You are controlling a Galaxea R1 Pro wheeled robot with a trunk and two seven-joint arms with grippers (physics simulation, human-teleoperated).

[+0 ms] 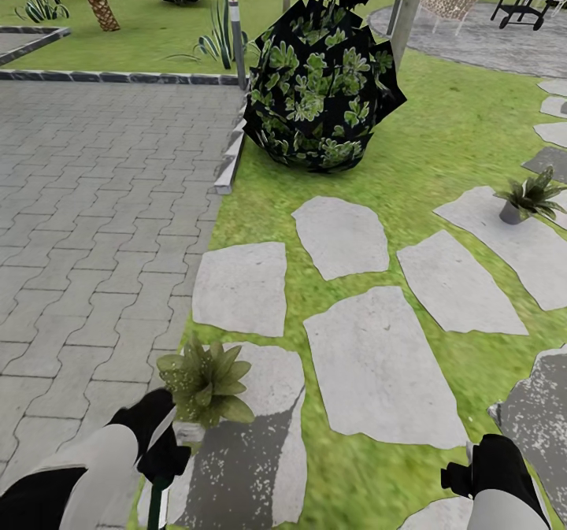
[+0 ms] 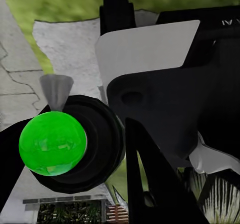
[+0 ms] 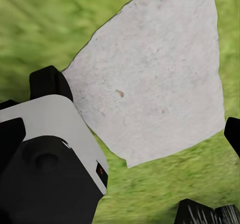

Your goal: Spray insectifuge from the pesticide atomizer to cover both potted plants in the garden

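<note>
**Two plants to cover, one bottle already in the left gripper**

Two small potted rosettes sit on the stepping stones: the near potted plant (image 1: 206, 382) just ahead of the left gripper (image 1: 161, 461), the far potted plant (image 1: 529, 197) well off toward the right, beyond the right gripper (image 1: 472, 475).

The left jaws look clamped around the pesticide atomizer (image 1: 155, 505), whose slim green body hangs below them; in the left wrist view its bright green end (image 2: 52, 143) sits in a dark ring with a grey cone just beside it. I judge the bottle light, rigid and smooth-sided, so likely to twist or slide; a hold high on the body near the collar should steady the nozzle.

The right jaws stand apart and hold nothing, over a pale stepping stone (image 3: 155, 79) ringed by lawn (image 1: 441, 136).
</note>
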